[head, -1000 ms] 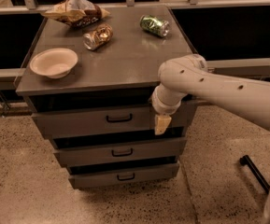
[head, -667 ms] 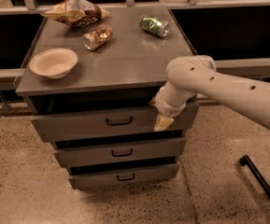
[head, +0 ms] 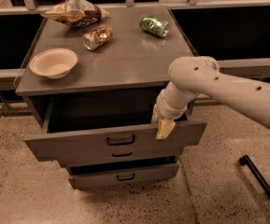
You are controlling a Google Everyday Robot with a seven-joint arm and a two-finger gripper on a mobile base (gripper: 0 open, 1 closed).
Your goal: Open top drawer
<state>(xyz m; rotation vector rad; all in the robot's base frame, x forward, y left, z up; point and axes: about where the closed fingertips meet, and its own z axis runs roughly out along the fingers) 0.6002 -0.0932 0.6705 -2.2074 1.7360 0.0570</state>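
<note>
The top drawer (head: 74, 145) is the widest grey drawer of the cabinet. It stands pulled out toward me, and its dark box is open beneath the cabinet top. Its small black bar handle (head: 121, 139) sits at the centre of the front. My gripper (head: 162, 124) is at the top edge of the drawer front, just right of the handle, and touches it. My white arm (head: 218, 85) reaches in from the right. The middle drawer (head: 122, 154) is mostly hidden under the top one. The bottom drawer (head: 125, 176) sticks out slightly.
On the grey cabinet top (head: 125, 62) are a white bowl (head: 53, 63) at the left, a chip bag (head: 76, 12) at the back, a brown can (head: 97, 36) and a green can (head: 154, 25) lying on their sides. A black bar (head: 260, 178) lies on the speckled floor at the right.
The top drawer has slid out toward me from partly open to wider open. My gripper has moved with its front edge, toward me.
</note>
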